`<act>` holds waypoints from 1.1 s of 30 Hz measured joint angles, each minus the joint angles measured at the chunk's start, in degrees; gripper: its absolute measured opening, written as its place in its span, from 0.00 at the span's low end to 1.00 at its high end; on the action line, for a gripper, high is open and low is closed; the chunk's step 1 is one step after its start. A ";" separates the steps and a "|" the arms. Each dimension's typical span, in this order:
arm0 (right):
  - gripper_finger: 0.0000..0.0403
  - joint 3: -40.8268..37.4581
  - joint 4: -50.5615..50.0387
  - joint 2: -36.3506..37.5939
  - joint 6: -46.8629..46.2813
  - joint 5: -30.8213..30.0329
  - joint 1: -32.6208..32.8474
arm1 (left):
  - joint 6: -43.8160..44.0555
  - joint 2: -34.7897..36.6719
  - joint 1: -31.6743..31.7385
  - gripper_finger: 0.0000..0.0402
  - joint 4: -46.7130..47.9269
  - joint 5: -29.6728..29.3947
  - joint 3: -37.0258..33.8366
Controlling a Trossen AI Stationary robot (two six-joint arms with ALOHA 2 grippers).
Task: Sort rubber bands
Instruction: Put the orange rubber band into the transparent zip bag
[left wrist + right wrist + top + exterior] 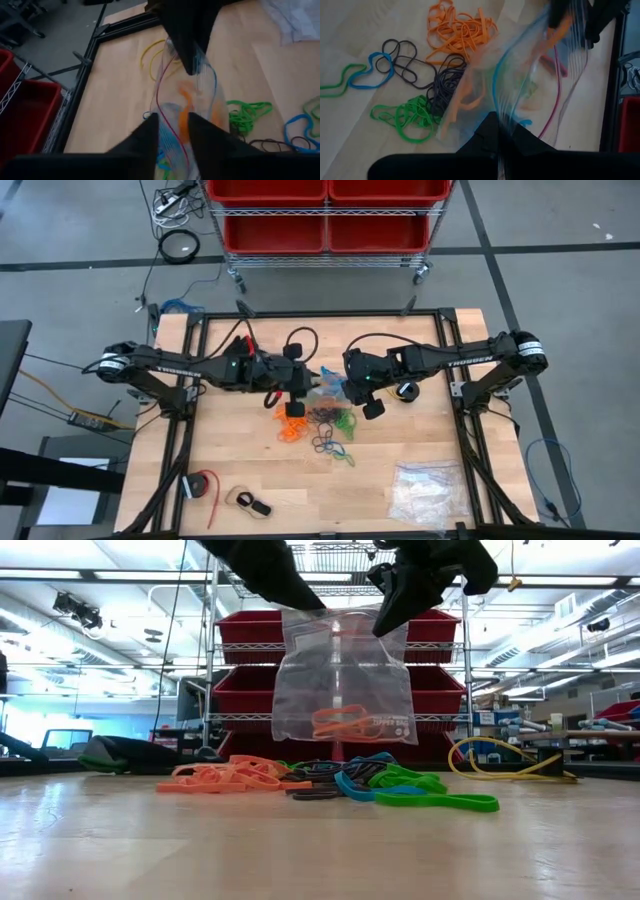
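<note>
— Where are the rubber bands?
— Heaped mid-table, some orange ones inside a clear bag hanging above.
— Who holds it?
— The right gripper is clenched on its edge; the left gripper's fingers straddle it, grip uncertain.

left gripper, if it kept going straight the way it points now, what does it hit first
Probably the clear plastic zip bag, which hangs right ahead of the left gripper, whose fingers stand slightly apart around its edge. Beyond the bag is the right gripper pinching its far side. Depth is hard to judge.
</note>
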State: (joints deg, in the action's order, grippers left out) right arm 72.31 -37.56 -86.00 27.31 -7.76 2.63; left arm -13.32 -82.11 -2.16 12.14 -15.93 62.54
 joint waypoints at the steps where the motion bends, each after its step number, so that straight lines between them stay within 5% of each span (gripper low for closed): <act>1: 0.00 0.00 -0.02 0.00 0.00 -0.13 0.00 | 0.00 0.02 -0.13 0.36 0.00 -0.23 0.00; 9: 0.00 0.00 -0.90 0.00 -0.02 -0.79 0.00 | 0.00 3.80 -1.07 0.60 1.33 -7.24 0.00; 18: 0.00 0.00 -1.98 0.00 -0.17 -2.36 -0.02 | 9.71 12.71 -1.39 0.59 17.03 -11.28 1.15; 24: 0.00 0.00 -1.66 0.00 -0.17 -2.32 -0.01 | 17.47 15.18 -1.76 0.56 18.72 -3.51 -7.96; 33: 0.00 0.00 -1.49 0.00 -0.31 -2.27 0.00 | 25.69 11.98 -6.14 0.50 -0.42 1.26 -26.65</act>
State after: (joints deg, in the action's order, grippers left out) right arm 72.31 -39.05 -86.00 27.00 -10.04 2.63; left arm 12.37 -70.13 -8.30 11.72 -14.68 35.89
